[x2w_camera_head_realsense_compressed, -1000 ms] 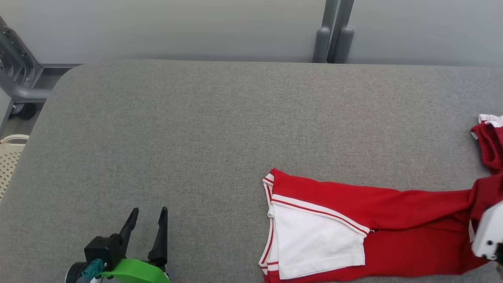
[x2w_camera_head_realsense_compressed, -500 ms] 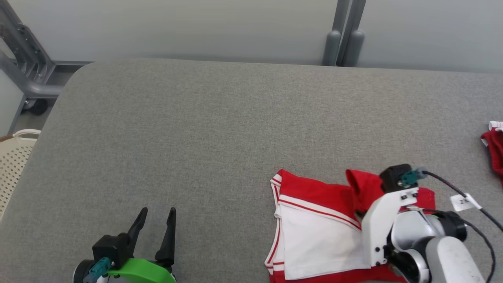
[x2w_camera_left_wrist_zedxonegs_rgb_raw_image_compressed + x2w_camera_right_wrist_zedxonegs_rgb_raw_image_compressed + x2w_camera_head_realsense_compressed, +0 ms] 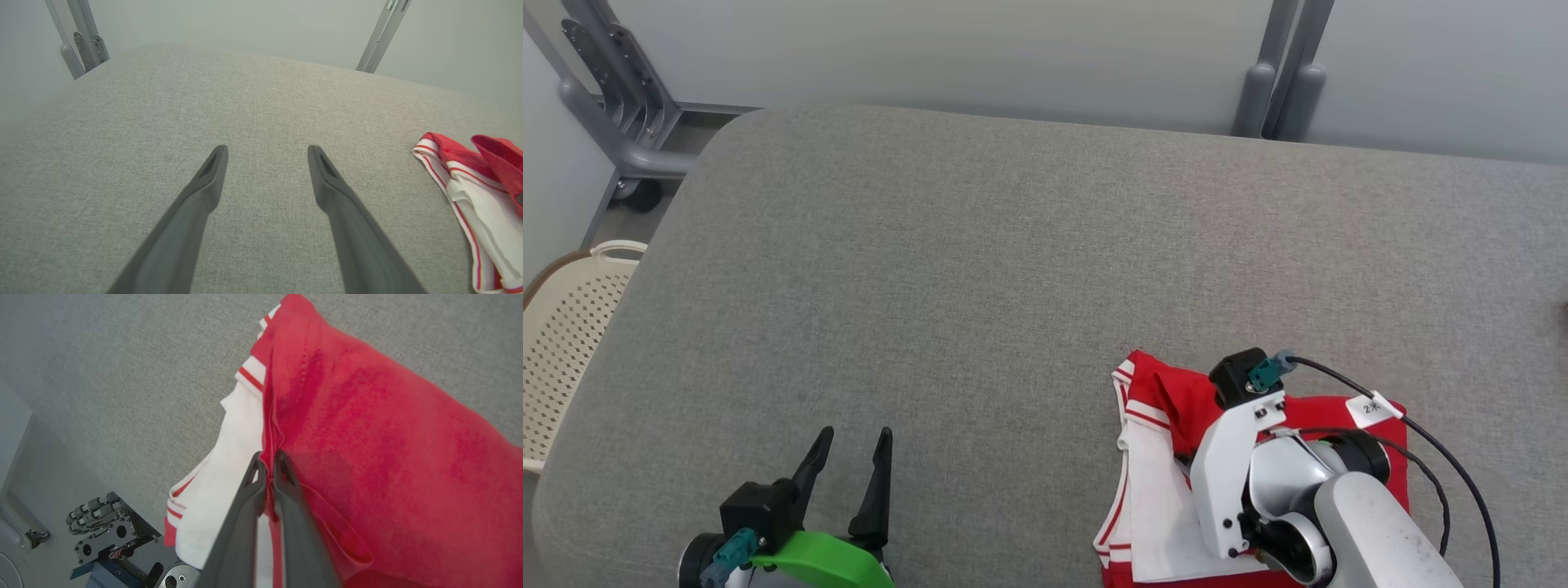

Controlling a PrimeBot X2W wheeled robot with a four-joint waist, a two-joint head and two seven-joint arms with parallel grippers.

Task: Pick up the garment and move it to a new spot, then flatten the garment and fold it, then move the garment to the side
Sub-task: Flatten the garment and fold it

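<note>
The garment (image 3: 1160, 425) is red with white panels and red stripes, lying at the near right of the grey table. My right gripper (image 3: 267, 461) is shut on a fold of the garment's (image 3: 367, 457) red cloth, which it carries over the white panel. In the head view the white wrist covers the right gripper's fingers. My left gripper (image 3: 854, 457) stands open at the near left with nothing between its fingers (image 3: 212, 171). The garment's striped edge (image 3: 470, 183) lies well to the left gripper's right.
The grey padded table (image 3: 980, 269) stretches wide to the left and back. A cream perforated basket (image 3: 564, 327) stands off the table's left edge. Grey metal posts (image 3: 1282, 65) and a frame (image 3: 613, 90) rise behind it. The robot's base (image 3: 106, 535) sits below the table's edge.
My right gripper has swung left from the far right, drawing the red cloth over the garment, which now lies much shorter. The head camera has turned. The left gripper stays put.
</note>
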